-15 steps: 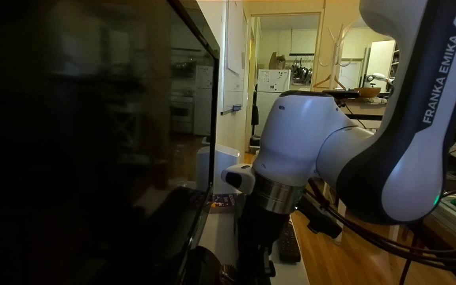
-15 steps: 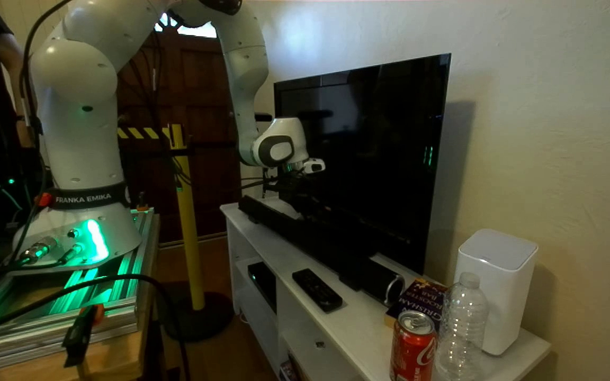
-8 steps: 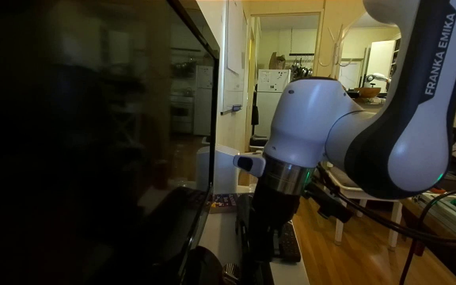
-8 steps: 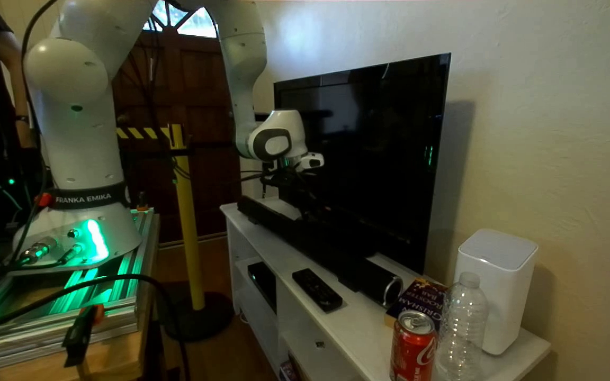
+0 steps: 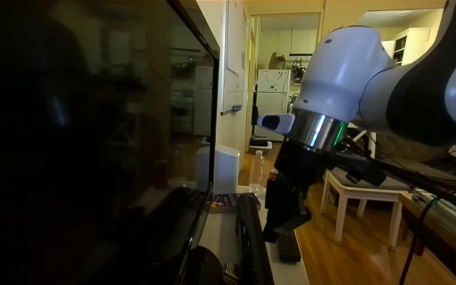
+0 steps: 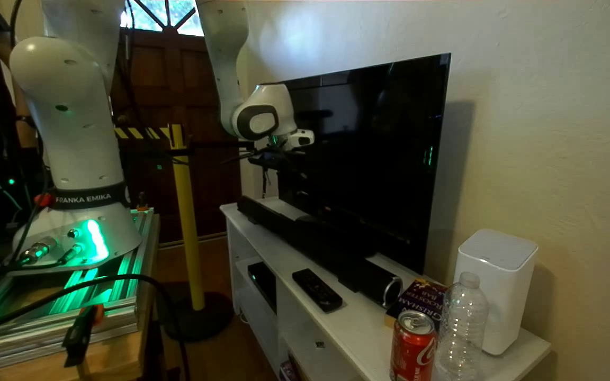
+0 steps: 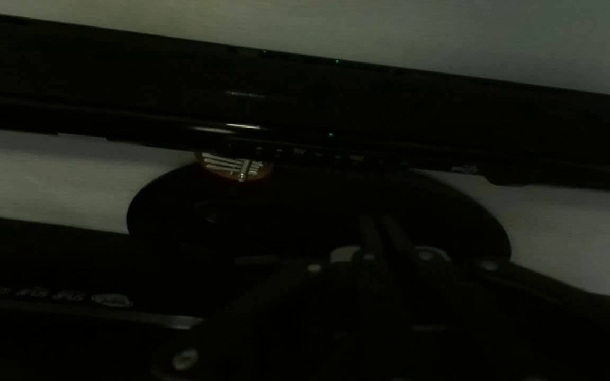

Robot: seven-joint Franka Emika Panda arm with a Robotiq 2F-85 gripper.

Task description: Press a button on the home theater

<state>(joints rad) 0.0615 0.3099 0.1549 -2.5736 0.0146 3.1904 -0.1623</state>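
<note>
The home theater is a long, low black bar on a white stand; it shows in both exterior views (image 5: 251,237) (image 6: 310,246), in front of the TV. In the wrist view the home theater (image 7: 125,69) crosses the upper part, with a row of small marks, perhaps buttons (image 7: 331,155), along its lower edge. My gripper (image 7: 375,218) has its fingers nearly together with nothing between them. In an exterior view my gripper (image 5: 271,236) points down, tilted toward the TV, its tip appearing above the home theater and apart from it. Against the dark TV its fingers are hard to see.
The black TV (image 6: 374,153) stands close behind, on an oval base (image 7: 310,206). A remote (image 6: 317,290) lies in front of the bar. A book (image 6: 421,301), red can (image 6: 413,344), clear bottle (image 6: 462,323) and white box (image 6: 495,291) stand at one end of the white stand (image 6: 358,328).
The arm and gripper have risen and drawn back from the TV and the home theater. More of the bar shows now. The bar and the objects around it look unmoved.
</note>
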